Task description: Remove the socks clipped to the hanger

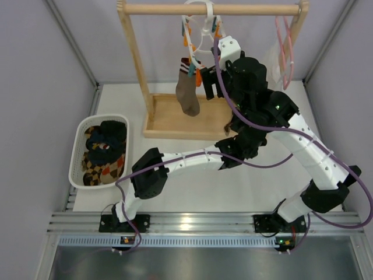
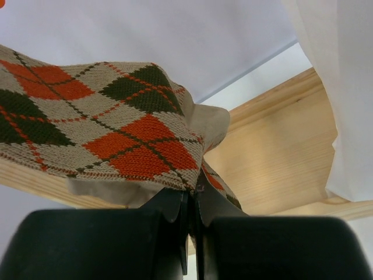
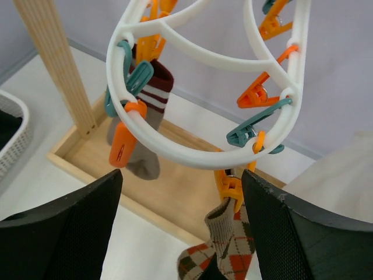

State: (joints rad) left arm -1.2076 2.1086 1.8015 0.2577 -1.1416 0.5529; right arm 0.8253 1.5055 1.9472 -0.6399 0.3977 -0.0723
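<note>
Left gripper (image 2: 191, 205) is pinched shut on the argyle sock (image 2: 116, 128), and it only has a small bite of fabric near an edge. Right gripper (image 3: 180, 181) is spread wide with nothing in it, sitting just under the near side of the hanger (image 3: 198, 160).

My worry is that the orange clip (image 3: 232, 189) has the sock's cuff. If the left arm just yanks down, I reckon either that thin pinch slips off the knit or the whole hanger swings on its hook along the wooden rail (image 1: 175, 9), since nothing is steadying the ring. The open right fingers also look close enough to bump the dangling clips. A pull to the right could drag the sock into the white garment (image 2: 326, 87) hanging there.

As for where things are, the argyle sock hangs from the ring's near-right side, dropping between the right gripper's fingers, with its lower part in the left gripper. In the top view that grip is hidden under the right arm. A brown sock (image 3: 145, 131) with a striped cuff is clipped on the ring's left side, apart from both grippers.
</note>
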